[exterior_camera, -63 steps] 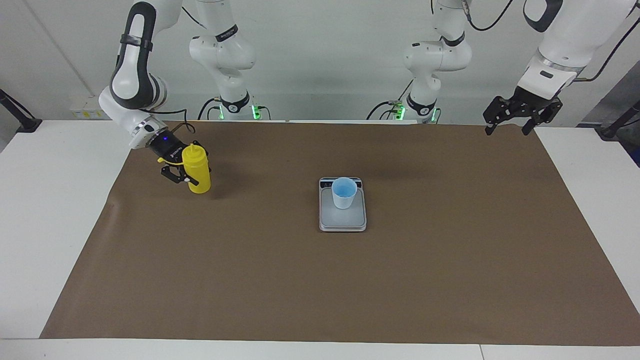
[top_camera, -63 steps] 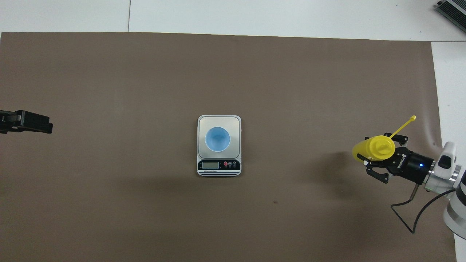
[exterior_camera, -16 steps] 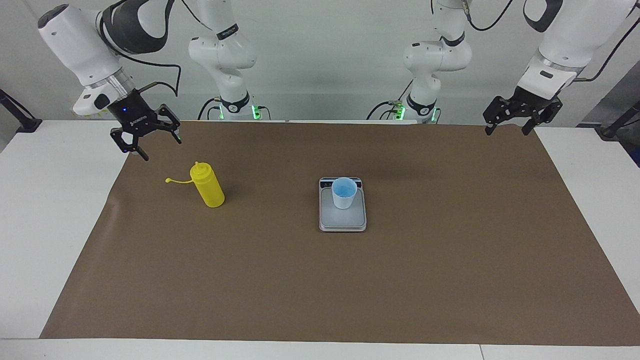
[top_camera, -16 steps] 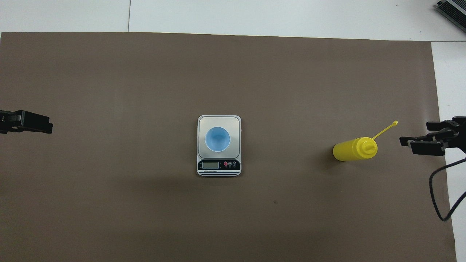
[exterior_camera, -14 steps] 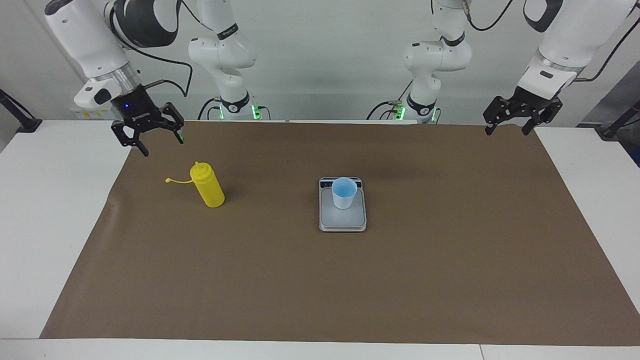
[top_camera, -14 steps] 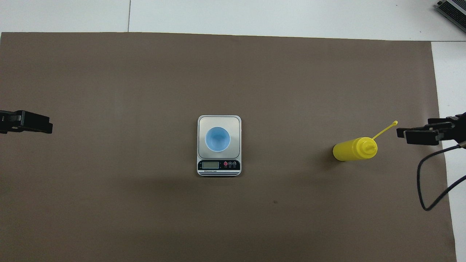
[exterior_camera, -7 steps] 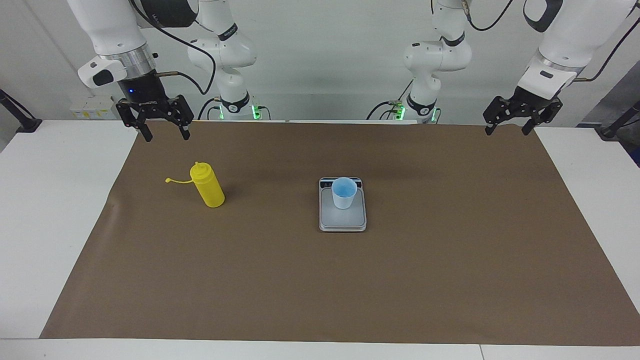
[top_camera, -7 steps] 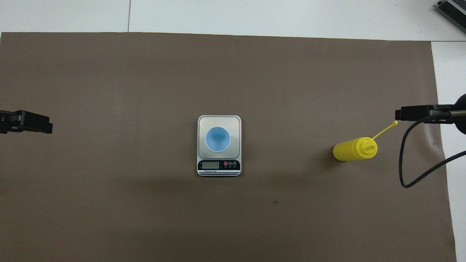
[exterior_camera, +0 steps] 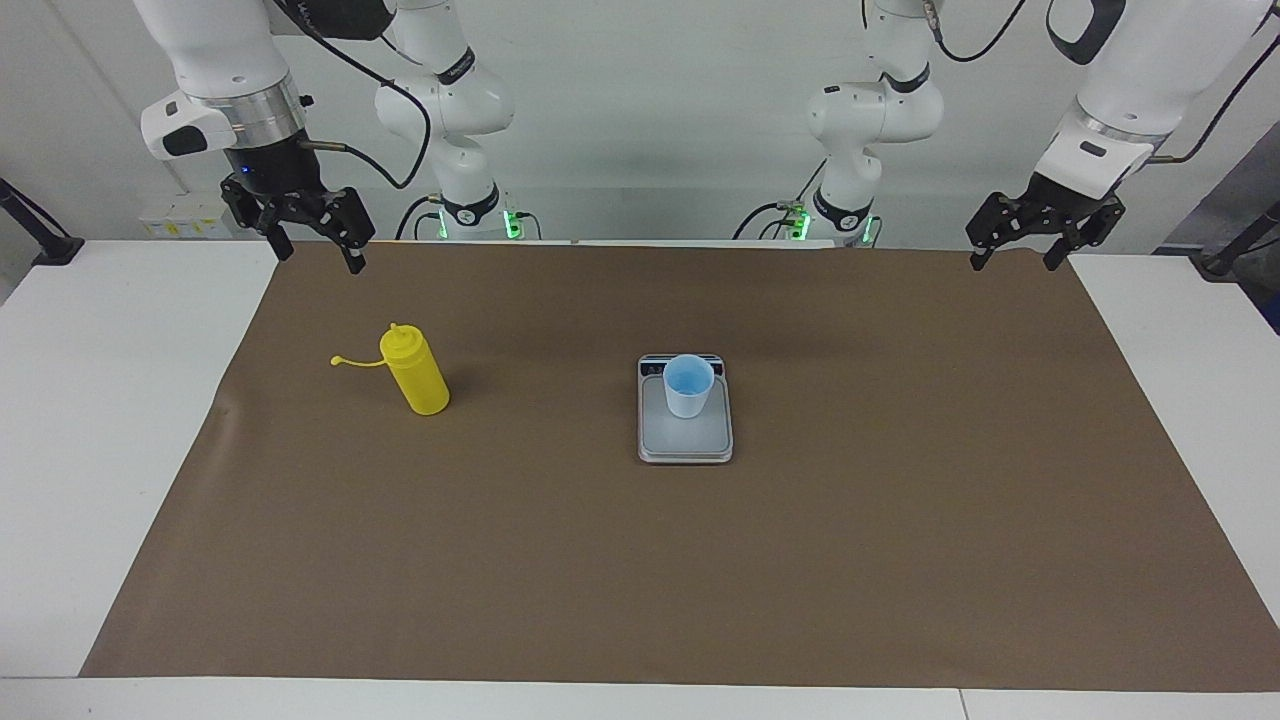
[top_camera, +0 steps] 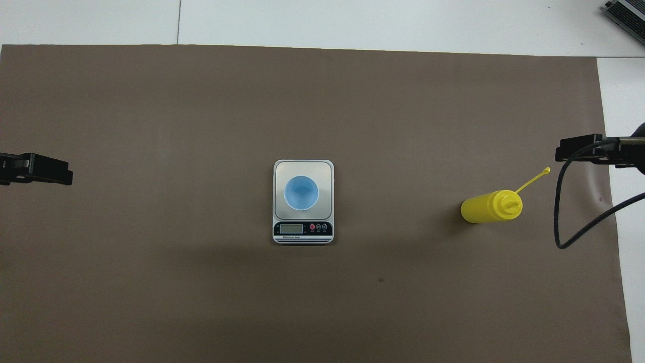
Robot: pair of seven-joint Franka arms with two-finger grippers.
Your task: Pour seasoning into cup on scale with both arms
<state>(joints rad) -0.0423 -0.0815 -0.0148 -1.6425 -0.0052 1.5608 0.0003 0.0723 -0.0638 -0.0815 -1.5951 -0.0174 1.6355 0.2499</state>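
Observation:
The yellow seasoning bottle (exterior_camera: 415, 375) (top_camera: 491, 206) stands upright on the brown mat toward the right arm's end of the table, its cap strand sticking out sideways. Nothing holds it. The pale blue cup (exterior_camera: 688, 385) (top_camera: 301, 192) sits on the grey scale (exterior_camera: 685, 442) (top_camera: 279, 169) at mid-table. My right gripper (exterior_camera: 318, 255) (top_camera: 579, 148) hangs open and empty in the air over the mat at the right arm's end, apart from the bottle. The left gripper (exterior_camera: 1012, 262) (top_camera: 45, 170) waits open and empty over the mat at the left arm's end.
A brown mat (exterior_camera: 640, 560) (top_camera: 201, 101) covers most of the white table. The right arm's black cable (top_camera: 559, 222) loops in the air over the mat near the bottle. The scale's display strip (top_camera: 302, 229) faces the robots.
The right gripper, shut on the bottle several seconds ago, has let it go. Over the last second it rose almost straight up. Bottle, cup, scale and left arm stayed put.

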